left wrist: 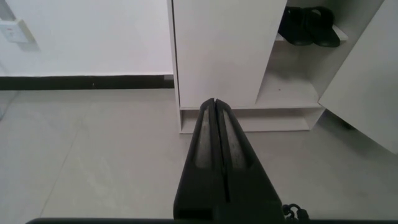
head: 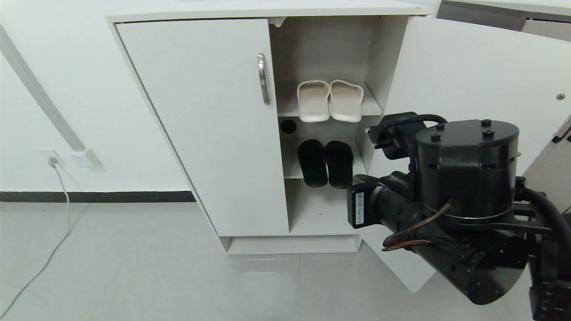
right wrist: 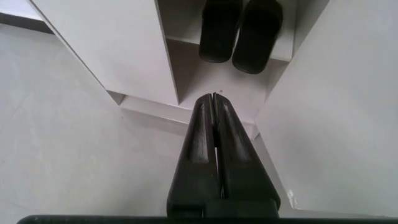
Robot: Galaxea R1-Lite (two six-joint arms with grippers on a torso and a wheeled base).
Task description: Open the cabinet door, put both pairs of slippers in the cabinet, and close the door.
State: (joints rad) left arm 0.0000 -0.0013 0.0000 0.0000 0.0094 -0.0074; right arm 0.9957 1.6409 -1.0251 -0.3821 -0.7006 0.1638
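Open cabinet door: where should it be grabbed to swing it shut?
Probably take the open door at its free edge, near the small fastener, farthest from the hinge side. Pinch the thin panel edge-on from the robot's right, since it stands swung out toward the robot.

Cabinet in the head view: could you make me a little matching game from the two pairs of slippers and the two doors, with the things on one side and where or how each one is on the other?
Things
1. cream slippers
2. black slippers
3. left door
4. right door

Place or state
a. swung open
b. on the upper shelf
c. shut
d. on the middle shelf

Pairs: 1-b, 2-d, 3-c, 4-a
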